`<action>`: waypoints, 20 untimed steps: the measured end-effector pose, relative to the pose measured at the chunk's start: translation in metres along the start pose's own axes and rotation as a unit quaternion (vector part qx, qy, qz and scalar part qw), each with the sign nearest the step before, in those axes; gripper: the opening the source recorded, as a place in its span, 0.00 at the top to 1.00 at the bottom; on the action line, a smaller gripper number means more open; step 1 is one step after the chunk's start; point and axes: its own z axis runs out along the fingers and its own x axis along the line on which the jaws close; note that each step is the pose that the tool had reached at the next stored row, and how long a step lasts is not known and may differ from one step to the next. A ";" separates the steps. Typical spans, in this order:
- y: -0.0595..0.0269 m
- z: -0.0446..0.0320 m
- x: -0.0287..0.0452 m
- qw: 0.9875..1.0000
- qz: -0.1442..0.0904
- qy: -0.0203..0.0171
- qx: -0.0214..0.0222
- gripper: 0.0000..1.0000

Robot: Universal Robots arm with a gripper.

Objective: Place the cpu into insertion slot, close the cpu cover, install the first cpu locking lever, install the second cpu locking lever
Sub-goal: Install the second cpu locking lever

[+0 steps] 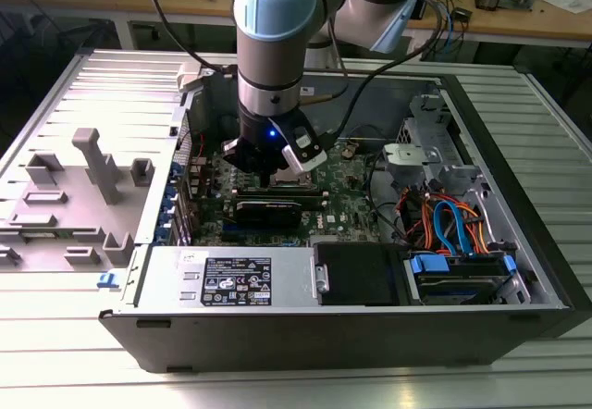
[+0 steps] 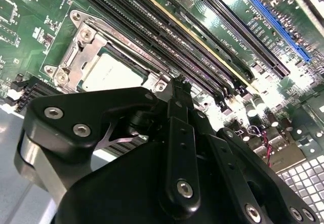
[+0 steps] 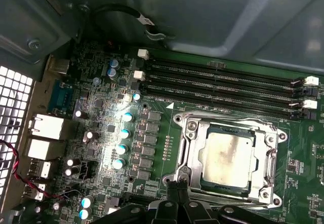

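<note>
The cpu (image 3: 225,155), a dull silver square, lies flat in the insertion slot (image 3: 177,118) on the green board. The silver cpu cover (image 3: 191,145) lies down around it, its cut-out framing the chip. My gripper (image 3: 178,191) is shut, its black fingertips together right at the socket's edge and nothing visibly held between them. In the second wrist view the gripper (image 2: 176,88) points at the rim beside the cpu (image 2: 114,73) and the cpu cover (image 2: 83,44). In the exterior view the gripper (image 1: 273,176) hangs low over the motherboard inside the open case.
Long black memory slots (image 3: 223,82) run beside the socket. A black rectangular block (image 1: 268,210) lies just in front of the gripper. The power supply (image 1: 231,279), drive bay cables (image 1: 453,224) and case walls (image 1: 407,94) ring the board. A grey fixture plate (image 1: 74,178) lies on the exterior view's left.
</note>
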 end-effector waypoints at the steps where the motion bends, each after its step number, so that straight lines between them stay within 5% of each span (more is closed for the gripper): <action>1: 0.0004 -0.0030 0.0001 1.000 0.000 0.000 0.000 0.89; 16: 0.0077 -0.0550 0.0006 1.000 0.000 0.002 0.005 0.89; 20: 0.0068 -0.0573 -0.0061 1.000 0.001 0.005 0.008 0.89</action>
